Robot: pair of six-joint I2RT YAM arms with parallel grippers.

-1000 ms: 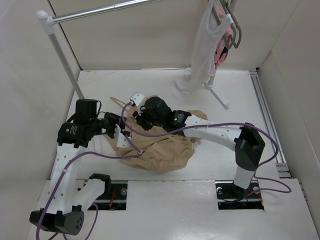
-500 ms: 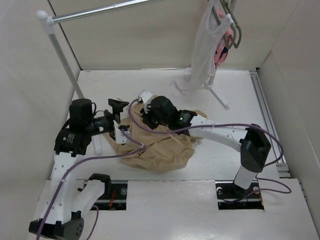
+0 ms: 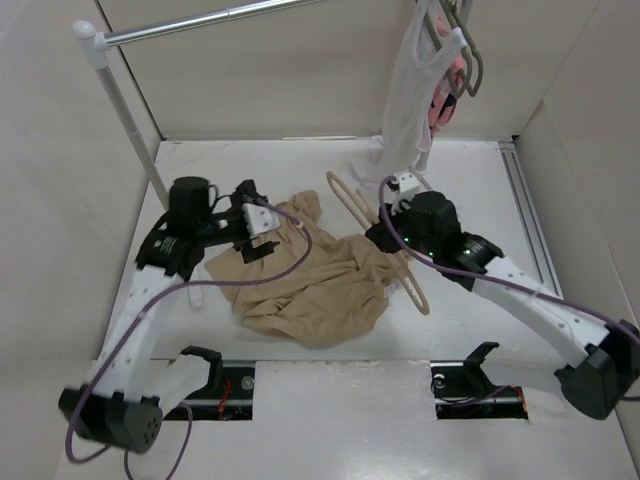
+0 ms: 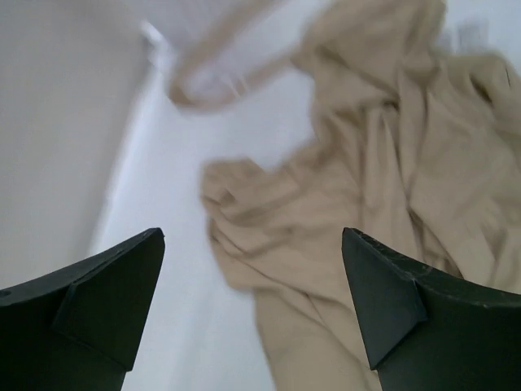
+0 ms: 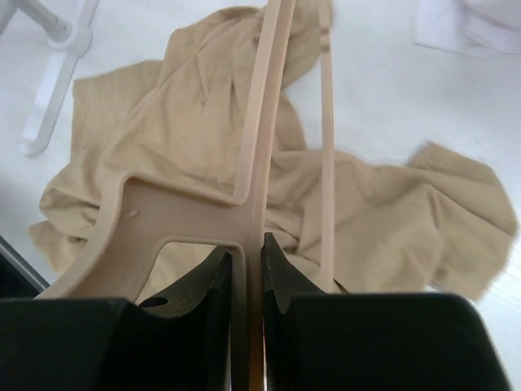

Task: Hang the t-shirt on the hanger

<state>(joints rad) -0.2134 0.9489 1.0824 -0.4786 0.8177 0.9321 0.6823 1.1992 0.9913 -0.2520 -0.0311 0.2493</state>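
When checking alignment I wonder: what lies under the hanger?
Under the hanger, held in the right gripper, the crumpled t-shirt shows, with bare table around it. What the cloth covers is hidden.

White table [image 3: 480,180] carries crumpled t-shirt [image 3: 320,290], rack foot [image 5: 50,85]
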